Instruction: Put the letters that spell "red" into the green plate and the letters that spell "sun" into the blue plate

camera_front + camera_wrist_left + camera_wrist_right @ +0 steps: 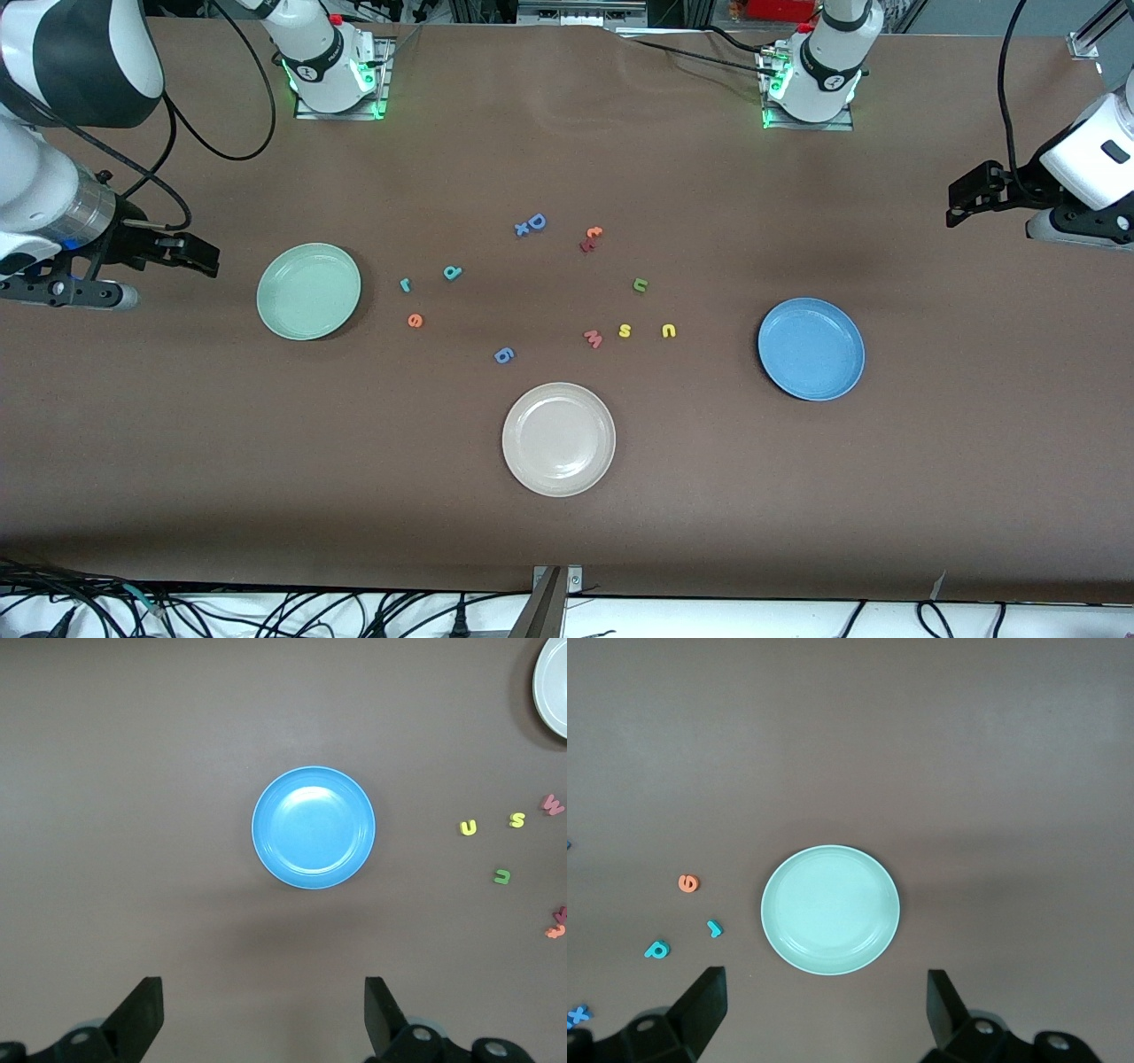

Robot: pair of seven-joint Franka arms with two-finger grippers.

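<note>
Waiting at either end of the worktop (567,532), both arms sit high and clear of the letters; nothing yet picked.

Right gripper (824,1014): hovers over the worktop at the right arm's end, just off the green plate (308,291). Jaws wide, nothing between them. Left gripper (264,1019): hovers at the left arm's end, near the blue plate (811,348). Jaws wide, likewise empty. Each wrist camera has its own plate centred, which reads as a survey pose before any reach.

Both plates bare. Letters lie loose between them, most of them apart from one another.
- Teal "r" (405,284), teal "d" (453,272), orange "e" (415,320): clustered beside the green plate, so the right arm looks the natural one for them.
- Yellow "s" (625,330), yellow "u" (669,330), olive-green "u" shape (640,284): toward the blue plate, easier for the left arm.

Distractors: pink "w" (593,338) just beside the "s", a risk of a wrong or double pick; blue "D" (534,222); orange-and-red pair (591,237); a blue letter (504,355); cream plate (558,439), nearest the front camera.

Letters are small and flat; a low, precise pinch looks necessary.
</note>
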